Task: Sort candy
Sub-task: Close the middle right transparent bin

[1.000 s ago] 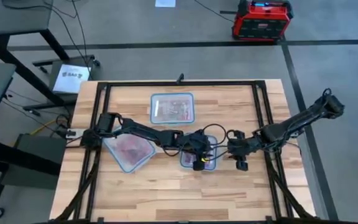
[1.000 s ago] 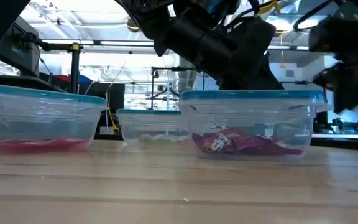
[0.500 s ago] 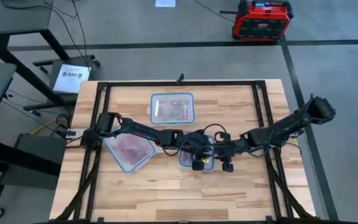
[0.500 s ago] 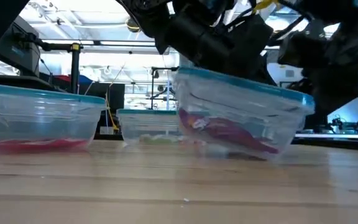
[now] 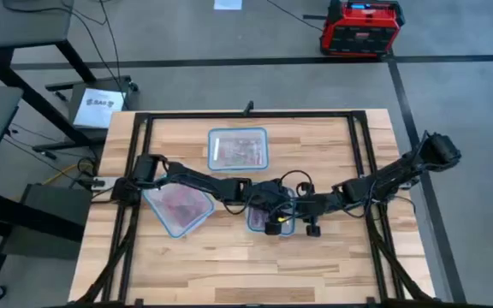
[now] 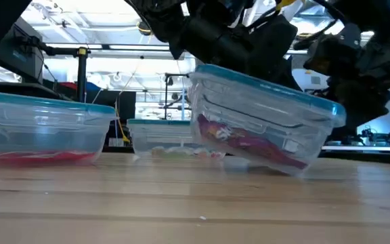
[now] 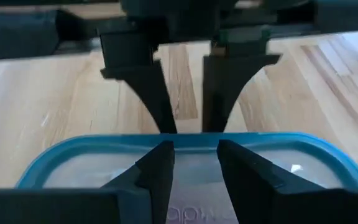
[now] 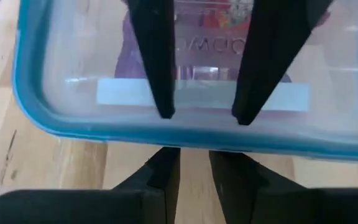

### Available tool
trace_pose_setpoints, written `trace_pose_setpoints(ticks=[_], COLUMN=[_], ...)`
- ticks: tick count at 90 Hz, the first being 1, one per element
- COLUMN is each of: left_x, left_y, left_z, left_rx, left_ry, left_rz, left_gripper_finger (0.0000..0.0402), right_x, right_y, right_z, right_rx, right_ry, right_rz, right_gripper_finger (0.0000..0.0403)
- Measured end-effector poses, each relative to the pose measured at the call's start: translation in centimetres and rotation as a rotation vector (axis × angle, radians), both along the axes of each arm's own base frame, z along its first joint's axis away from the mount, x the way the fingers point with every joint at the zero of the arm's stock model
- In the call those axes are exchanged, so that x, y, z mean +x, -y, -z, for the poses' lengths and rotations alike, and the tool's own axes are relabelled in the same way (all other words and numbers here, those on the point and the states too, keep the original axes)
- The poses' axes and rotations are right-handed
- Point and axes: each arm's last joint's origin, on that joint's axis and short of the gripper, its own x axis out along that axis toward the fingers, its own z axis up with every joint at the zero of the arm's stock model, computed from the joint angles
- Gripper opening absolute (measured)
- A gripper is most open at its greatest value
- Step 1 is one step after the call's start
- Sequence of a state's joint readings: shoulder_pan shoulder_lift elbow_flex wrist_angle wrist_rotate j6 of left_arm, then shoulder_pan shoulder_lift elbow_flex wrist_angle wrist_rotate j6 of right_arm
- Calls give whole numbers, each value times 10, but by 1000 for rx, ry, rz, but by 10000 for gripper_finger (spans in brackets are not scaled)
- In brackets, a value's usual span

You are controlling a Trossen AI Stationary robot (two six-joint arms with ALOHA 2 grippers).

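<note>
A small clear container with a blue rim (image 6: 269, 115) stands tilted in the table's middle, with purple candy (image 6: 249, 142) in it. Its left side is raised and its right bottom edge (image 6: 296, 171) is on the wood. My left gripper (image 7: 196, 155) hovers open over the container, fingertips by the inner side of the right-hand rim. My right gripper (image 8: 194, 158) is open by a narrow gap at that same rim from outside. A container of red candy (image 5: 178, 207) sits at the left. Another container, with mixed candy (image 5: 236, 147), sits farther back. My left gripper reaches from the table's left over the container, and its fingertips (image 8: 165, 112) stand just inside the right-hand rim; whether they touch it I cannot tell. My right gripper comes from the table's right, slanting down. Both its fingertips (image 7: 166, 127) meet the outer edge of the blue rim (image 8: 185, 140) on the container's right long side, side by side along it. The rim is not between them.
Black frame rails (image 5: 362, 162) run along the table's left, right and far sides. Bare wood (image 5: 246, 265) lies toward the near edge. A red box (image 5: 359, 27) stands on the floor beyond the table.
My right gripper has moved toward the table's left, up to the middle container's right rim. The container has tipped. Its left side has risen while its right bottom edge has stayed on the table. The purple candy inside now lies on the slant.
</note>
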State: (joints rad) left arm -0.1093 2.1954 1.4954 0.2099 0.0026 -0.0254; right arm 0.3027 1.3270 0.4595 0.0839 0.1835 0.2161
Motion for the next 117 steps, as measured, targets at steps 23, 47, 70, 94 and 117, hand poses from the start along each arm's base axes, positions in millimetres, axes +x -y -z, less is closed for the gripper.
trace_pose_setpoints(ticks=[23,47,70,94,117], left_x=[-4,-16,-69,-82,-53], left_y=[1,1,30,44,-13], left_z=[-12,-76,-97,-46,-52], left_rx=[-27,-17,77,23,101], left_ry=[-48,-195,-502,-491,-265], left_rz=[9,-26,-223,-271,-242], left_gripper_finger=[118,118,118,118,118], right_x=[-2,-13,-2,7,4], right_y=[-2,1,0,-4,0], right_z=[-23,-66,-77,-59,-72], right_rx=[32,26,55,41,13], right_ry=[39,76,221,152,234], right_rz=[25,-6,-9,-21,-43], right_gripper_finger=[70,70,70,70,70])
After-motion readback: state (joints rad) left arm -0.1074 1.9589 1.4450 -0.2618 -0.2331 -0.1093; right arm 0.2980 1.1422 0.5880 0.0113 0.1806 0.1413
